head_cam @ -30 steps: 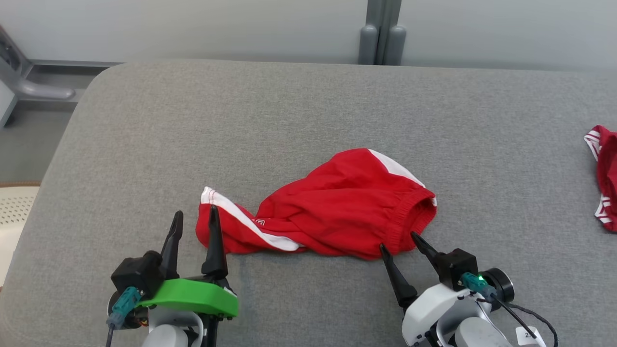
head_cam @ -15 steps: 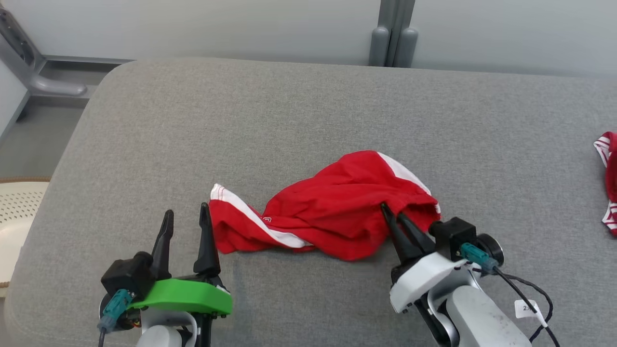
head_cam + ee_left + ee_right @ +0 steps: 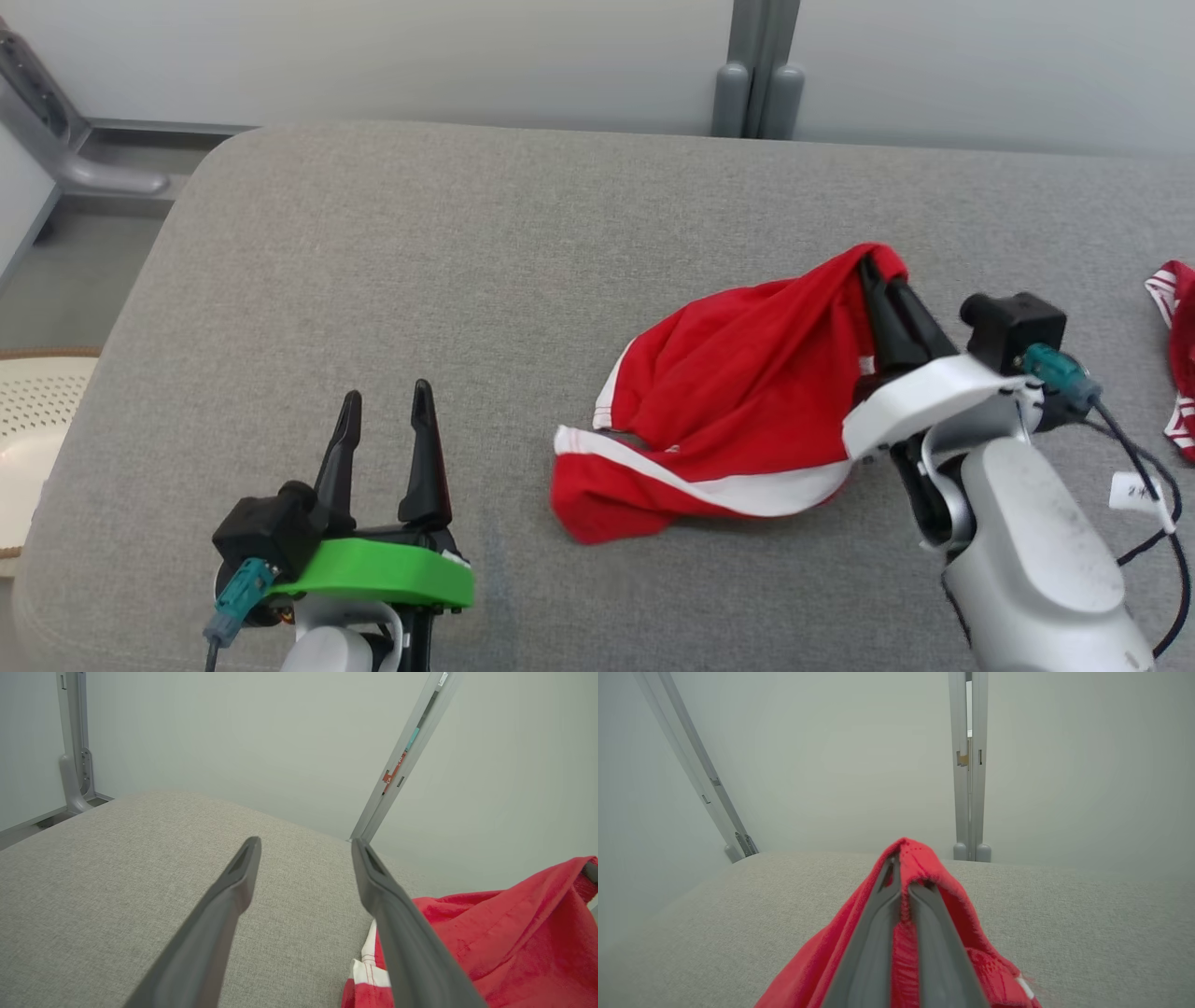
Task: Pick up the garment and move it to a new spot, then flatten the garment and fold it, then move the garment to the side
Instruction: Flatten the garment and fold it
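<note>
Across nearly the whole head view, a grey fabric-covered worktop (image 3: 448,252). Right of centre, pinches the red garment (image 3: 738,392) with the right gripper (image 3: 878,278), jaws together and clamped on a bunched edge of the cloth. Carries that edge as a peak at the garment's upper right. Drapes from there down and to the left onto the worktop, ending at lower centre in a white-striped hem flat on the grey fabric.

In the right wrist view, the same right gripper (image 3: 903,877) up the middle of the frame: dark fingers (image 3: 873,942) side by side, with the garment (image 3: 817,961) caught between them, wrapped over the tips and spilling to the bottom edge.

At lower left of the head view, points up the frame with the left gripper (image 3: 386,392), jaws apart and holding nothing, well apart from the garment. In the left wrist view, frames bare worktop (image 3: 117,868) with that left gripper (image 3: 306,842), with the garment (image 3: 490,933) in the lower right corner.

At the right edge of the head view, a second red-and-white cloth (image 3: 1178,355), cut off by the frame and well apart from the garment. At the left edge, a pale perforated object (image 3: 28,411) beside the worktop. At the top, a grey post (image 3: 756,65).
</note>
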`<state>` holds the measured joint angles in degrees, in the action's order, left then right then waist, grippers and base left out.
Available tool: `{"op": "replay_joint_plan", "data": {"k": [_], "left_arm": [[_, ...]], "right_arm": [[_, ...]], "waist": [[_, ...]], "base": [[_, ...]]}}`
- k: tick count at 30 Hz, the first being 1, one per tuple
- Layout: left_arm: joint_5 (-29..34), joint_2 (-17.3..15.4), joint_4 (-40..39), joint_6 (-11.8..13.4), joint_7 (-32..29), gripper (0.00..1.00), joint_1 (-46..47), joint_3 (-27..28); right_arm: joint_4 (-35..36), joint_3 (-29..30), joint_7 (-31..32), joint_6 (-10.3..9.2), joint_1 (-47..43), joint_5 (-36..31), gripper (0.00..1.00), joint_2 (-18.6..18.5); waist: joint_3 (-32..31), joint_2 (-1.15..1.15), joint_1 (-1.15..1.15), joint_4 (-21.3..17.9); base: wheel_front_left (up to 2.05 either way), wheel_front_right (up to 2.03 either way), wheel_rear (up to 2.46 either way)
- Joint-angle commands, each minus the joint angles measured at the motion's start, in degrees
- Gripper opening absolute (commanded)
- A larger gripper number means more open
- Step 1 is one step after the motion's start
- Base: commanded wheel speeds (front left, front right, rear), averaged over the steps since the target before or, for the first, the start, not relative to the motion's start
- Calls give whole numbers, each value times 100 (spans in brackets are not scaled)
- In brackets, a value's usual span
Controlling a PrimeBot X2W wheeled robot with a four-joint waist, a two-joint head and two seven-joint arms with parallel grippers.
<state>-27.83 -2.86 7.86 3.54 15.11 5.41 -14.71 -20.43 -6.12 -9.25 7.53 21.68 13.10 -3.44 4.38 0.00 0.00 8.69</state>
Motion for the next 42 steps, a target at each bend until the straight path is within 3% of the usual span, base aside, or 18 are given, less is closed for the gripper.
{"op": "replay_joint_plan", "data": {"k": [1, 5, 13, 14, 15, 16, 21, 25, 31, 42], "left_arm": [[-15, -9, -25, 13, 3, 100, 113, -22], [-50, -9, -98, -24, 2, 100, 260, -224], [-112, -9, -137, 25, 2, 100, 442, -479], [-104, -9, -125, 34, 2, 100, 462, -490], [-98, -9, -114, 35, 2, 100, 470, -504], [-86, -9, -95, 32, 2, 100, 468, -519], [-32, -10, -33, 48, 3, 100, 397, -541], [-7, -10, 38, 21, 3, 100, 293, -513], [36, -10, 76, 14, 3, 100, 168, -494], [-26, -13, 296, -60, 2, 100, 31, -828]], "right_arm": [[-125, 109, 58, -10, 225, -99, 0, -81], [-827, 404, 228, -10, 836, -305, 0, -240], [-2382, 432, 132, -10, 1857, -523, 0, -439], [-2626, 412, 59, -10, 1982, -573, 28, -458], [-2789, 387, 4, -10, 2059, -585, 48, -446], [-2979, 325, -47, -10, 2128, -602, 100, -422], [-3458, 82, -393, -10, 2314, -561, 100, -403], [-3348, -205, -562, -10, 2174, -505, 100, -421], [-2329, -388, -592, -10, 1416, -280, 100, -512], [-734, 182, -594, -10, -393, -519, 100, -354]], "waist": [[167, 0, 0, 173], [410, 0, 0, 418], [692, 0, 0, 677], [706, 0, 0, 683], [707, 0, 0, 682], [701, 0, 0, 673], [555, 0, 0, 486], [387, 0, 0, 236], [190, 0, 0, -158], [88, 0, 0, -547]], "base": [[0, 0, 0], [0, 0, 0], [0, 0, 0], [0, 0, 0], [0, 0, 0], [0, 0, 0], [0, 0, 0], [0, 0, 0], [0, 0, 0], [0, 0, 0]]}}
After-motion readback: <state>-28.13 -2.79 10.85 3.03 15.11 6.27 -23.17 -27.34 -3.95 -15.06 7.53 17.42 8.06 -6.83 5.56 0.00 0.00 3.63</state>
